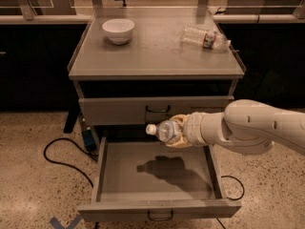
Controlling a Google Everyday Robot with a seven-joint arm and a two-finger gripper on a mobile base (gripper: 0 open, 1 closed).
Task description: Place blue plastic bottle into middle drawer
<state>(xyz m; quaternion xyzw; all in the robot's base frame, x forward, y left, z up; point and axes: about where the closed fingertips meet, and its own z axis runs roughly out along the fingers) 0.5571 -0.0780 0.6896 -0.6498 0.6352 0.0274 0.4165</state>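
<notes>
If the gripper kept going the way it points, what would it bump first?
The gripper, holding the blue plastic bottle, points toward the picture's left above the open middle drawer. Probably the drawer's left wall comes first, though it might pass over it.

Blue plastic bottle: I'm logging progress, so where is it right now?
The blue plastic bottle hangs sideways in the gripper mid-view, over the rear of the open middle drawer, just below the closed drawer.
</notes>
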